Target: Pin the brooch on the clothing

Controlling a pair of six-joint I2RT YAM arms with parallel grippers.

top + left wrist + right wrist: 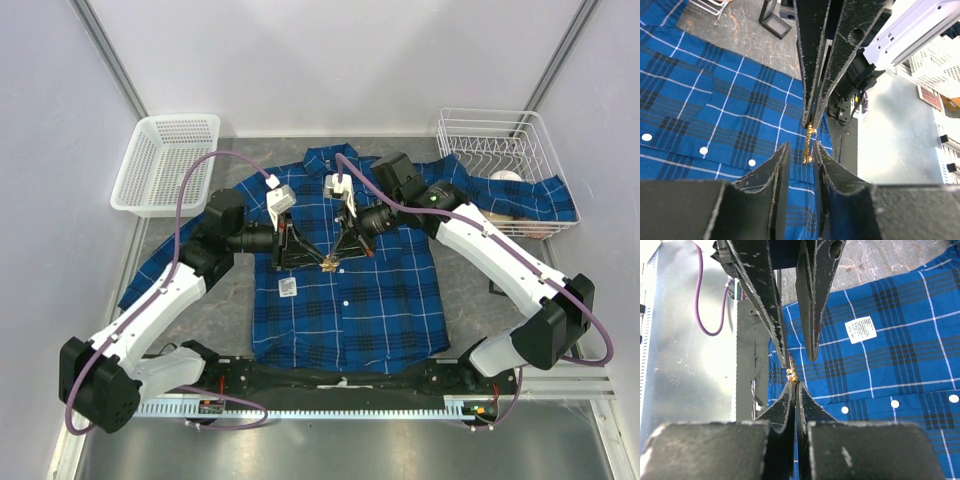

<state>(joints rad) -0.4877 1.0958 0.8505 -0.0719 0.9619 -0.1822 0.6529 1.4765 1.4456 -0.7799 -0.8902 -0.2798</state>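
1. Top external view: I see the blue plaid shirt (340,320) spread front-up on the grey table (225,300), with its collar toward 12 o'clock. One sleeve reaches out at 2 o'clock to the wire rack (500,135). A white plastic basket (165,165) sits at 10 o'clock.
2. The two arms meet tip to tip over the shirt's chest. The left gripper (318,260) comes in from 10 o'clock and the right gripper (336,258) from 1 o'clock.
3. The brooch (328,266), a tiny gold ornament, hangs right where the tips meet, a little above the middle of the shirt.
4. On the right wrist camera, the right jaws are pressed together and pinch one end of the brooch at their very tips.
5. On the left wrist camera, the left jaws stand a narrow gap apart and the rest of the brooch hangs in that gap. I cannot tell whether either left finger touches it.
6. The brooch hangs clear of the cloth beneath.
7. The shirt's white square tag (287,287) lies at 8 o'clock from the brooch, near but apart from it. A row of white buttons (703,150) runs along the placket.
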